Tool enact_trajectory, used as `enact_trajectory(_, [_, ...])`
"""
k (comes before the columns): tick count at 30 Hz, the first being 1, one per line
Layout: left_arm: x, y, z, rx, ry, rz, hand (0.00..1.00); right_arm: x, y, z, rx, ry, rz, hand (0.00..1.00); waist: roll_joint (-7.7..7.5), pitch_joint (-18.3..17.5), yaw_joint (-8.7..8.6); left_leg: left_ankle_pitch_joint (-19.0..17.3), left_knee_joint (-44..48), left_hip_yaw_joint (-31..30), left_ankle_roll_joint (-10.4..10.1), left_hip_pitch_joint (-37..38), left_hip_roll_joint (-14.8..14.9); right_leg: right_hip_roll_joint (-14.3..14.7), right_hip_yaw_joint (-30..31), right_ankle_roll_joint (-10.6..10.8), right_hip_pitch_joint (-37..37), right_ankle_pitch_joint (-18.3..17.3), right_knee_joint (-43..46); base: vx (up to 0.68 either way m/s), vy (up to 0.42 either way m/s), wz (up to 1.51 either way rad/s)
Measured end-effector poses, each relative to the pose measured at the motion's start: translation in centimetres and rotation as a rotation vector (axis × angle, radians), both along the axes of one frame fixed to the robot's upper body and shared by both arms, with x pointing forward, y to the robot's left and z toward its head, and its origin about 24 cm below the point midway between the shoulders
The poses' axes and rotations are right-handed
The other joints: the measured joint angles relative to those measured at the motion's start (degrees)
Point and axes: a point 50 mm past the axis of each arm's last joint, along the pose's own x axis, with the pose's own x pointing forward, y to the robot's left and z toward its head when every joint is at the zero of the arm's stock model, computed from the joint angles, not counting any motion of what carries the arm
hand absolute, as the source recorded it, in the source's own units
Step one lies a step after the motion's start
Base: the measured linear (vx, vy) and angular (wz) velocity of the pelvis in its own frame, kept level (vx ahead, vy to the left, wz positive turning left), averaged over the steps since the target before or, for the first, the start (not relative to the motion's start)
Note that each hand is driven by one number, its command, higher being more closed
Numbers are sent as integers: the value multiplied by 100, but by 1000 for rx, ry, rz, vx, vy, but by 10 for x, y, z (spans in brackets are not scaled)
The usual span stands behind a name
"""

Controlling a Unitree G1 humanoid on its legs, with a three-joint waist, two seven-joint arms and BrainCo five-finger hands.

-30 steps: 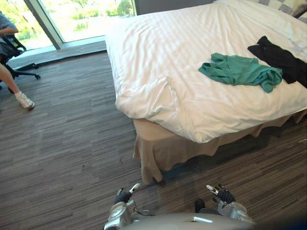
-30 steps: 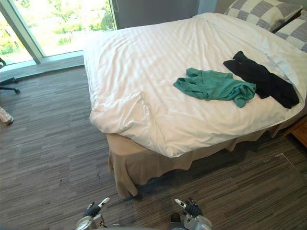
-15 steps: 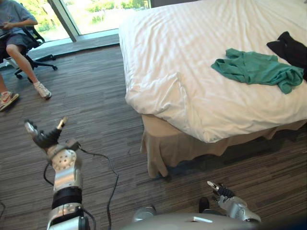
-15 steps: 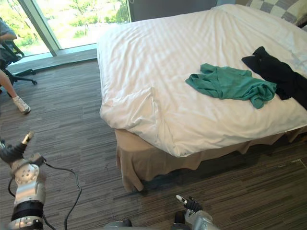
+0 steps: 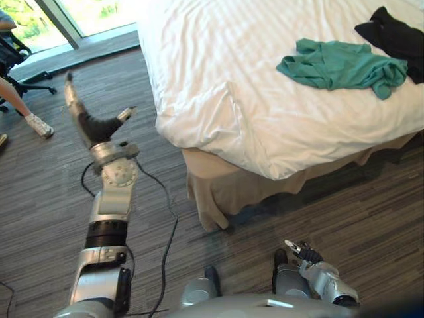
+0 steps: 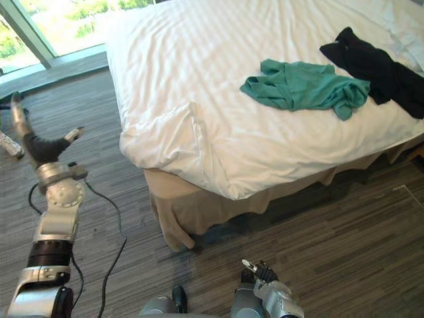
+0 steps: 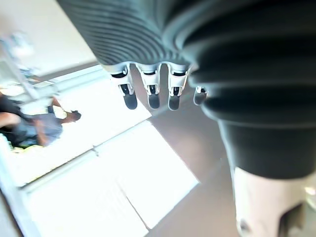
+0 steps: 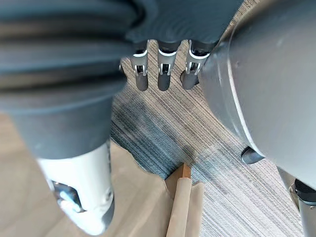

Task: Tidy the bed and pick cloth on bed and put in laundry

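Two eye views: crumpled teal-green cloth (image 5: 341,64) beside black cloth (image 5: 397,36) on white-quilted bed (image 5: 218,66), lying crosswise, well ahead, nearer right hand (image 5: 301,253). Left wrist view: left hand (image 7: 148,94) open, empty. Right wrist view: fingers (image 8: 163,81) straight, empty.

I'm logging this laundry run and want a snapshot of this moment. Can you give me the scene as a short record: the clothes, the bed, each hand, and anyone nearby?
green cloth: crumpled on the white duvet, near the bed's front edge
black cloth: on the duvet, close beside the green cloth, to its right and further back
white duvet: covers the bed, rumpled at the near corner
left hand: open, empty, over the floor to the left of the bed
right hand: open, empty, low over the floor
person's leg: at the far left, by the window
progress: neither cloth picked up yet
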Motion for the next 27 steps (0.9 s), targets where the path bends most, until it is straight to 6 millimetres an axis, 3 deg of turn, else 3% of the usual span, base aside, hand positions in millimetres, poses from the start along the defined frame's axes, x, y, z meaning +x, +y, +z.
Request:
enact_trajectory(1, [5,-6,4,16,11,0,0,5,0,3,-5,-10,5,0,-8,69,-92,39,3,18,-9,1,-37,-38,20,43,-40,-4,84,-19,-7,-9])
enact_trajectory(4, [18,-23,16,32,42,-16,0,15,-1,8,-30,-30,10,0,-26,175,-145,44,76,147,-15,-101,-73,-59,154,44,-287,-40,305,-41,-12,-14])
enact_trajectory(10, [41,-39,23,68,183,-5,0,38,0,22,-54,-96,11,0,-45,561,-336,2,479,306,3,-590,-74,-84,352,54,-867,-41,663,-77,-30,-8])
enact_trajectory(16, [63,-45,34,61,363,42,0,69,2,45,-78,-219,0,0,-53,1051,-443,-374,1218,444,105,-1415,188,63,440,61,-1622,152,892,-81,-41,-15])
enact_trajectory(20, [72,-51,53,61,405,32,0,90,5,64,-51,-324,-48,0,-58,1347,-509,-573,1775,424,139,-1998,385,170,440,66,-2017,270,969,-27,-21,-6])
enact_trajectory(21, [75,-52,58,80,427,36,100,97,6,70,-31,-363,-66,0,-54,1394,-524,-640,1950,422,142,-2194,469,222,450,76,-2159,318,984,-2,-4,-12])
enact_trajectory(27, [77,-57,96,243,450,68,100,115,10,89,20,-463,-109,0,-60,1554,-529,-802,2335,421,194,-2597,558,259,482,119,-2493,357,1118,14,1,-4])
